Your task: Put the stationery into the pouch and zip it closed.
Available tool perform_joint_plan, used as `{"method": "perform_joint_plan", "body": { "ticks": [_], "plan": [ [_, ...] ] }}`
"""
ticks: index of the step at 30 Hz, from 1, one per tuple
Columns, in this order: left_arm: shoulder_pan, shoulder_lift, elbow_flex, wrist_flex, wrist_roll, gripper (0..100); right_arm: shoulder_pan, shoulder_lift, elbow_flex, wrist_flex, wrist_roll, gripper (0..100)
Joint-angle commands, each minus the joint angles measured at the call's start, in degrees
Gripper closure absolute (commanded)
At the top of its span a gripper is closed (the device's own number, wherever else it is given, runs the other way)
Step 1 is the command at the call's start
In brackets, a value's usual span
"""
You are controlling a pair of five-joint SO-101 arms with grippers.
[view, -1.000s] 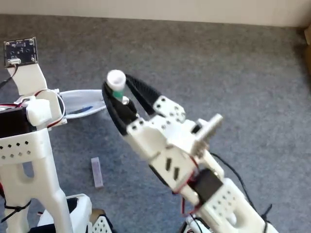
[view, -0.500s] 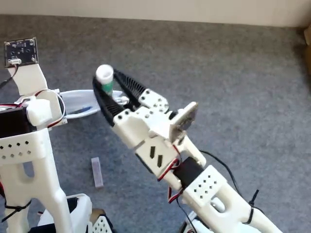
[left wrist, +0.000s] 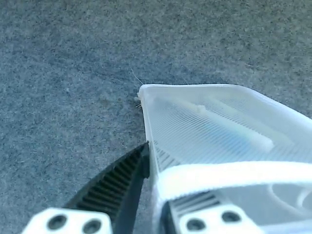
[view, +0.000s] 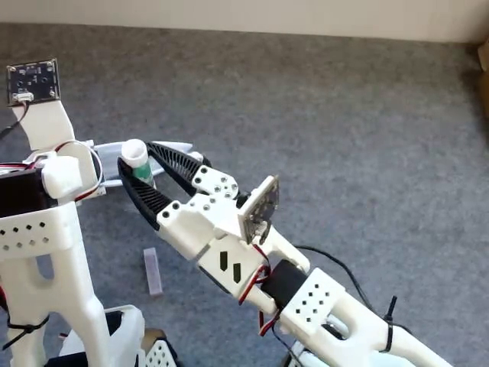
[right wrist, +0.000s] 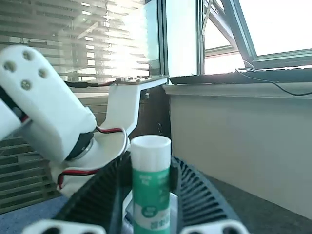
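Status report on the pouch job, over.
Left gripper shut on pouch edge. Right gripper shut on glue stick, over pouch. Pale bar loose on carpet.

Grey carpet lies under and all round the right gripper. A pale wall strip runs along the carpet's far edge, well beyond the gripper. A brown object's edge is well apart from it. Behind the gripper are a window, blinds, a ledge and a pale wall below it.

Overhead, two close wrists; shared pouch
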Motion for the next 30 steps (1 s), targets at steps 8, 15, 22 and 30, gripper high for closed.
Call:
{"method": "perform_joint_plan", "body": {
  "ticks": [8, 15, 22, 30],
  "plan": [
    [1.01, -0.22, -1.89, 0.18, 0.70, 99, -0.48, 8.57, -0.66, -2.15, -0.18, 99.4],
    [0.84, -0.22, -1.89, 0.09, 0.70, 99, 0.40, 8.13, -3.74, -11.38, 3.43, 99.4],
    [0.84, -0.57, -0.13, -0.26, 0.70, 99, 0.48, 14.81, -11.91, -11.65, 11.34, 99.4],
    [0.84, -0.57, -0.13, -0.26, 0.70, 99, 1.71, 17.36, -17.10, -11.65, 13.45, 99.4]
  ]
}}
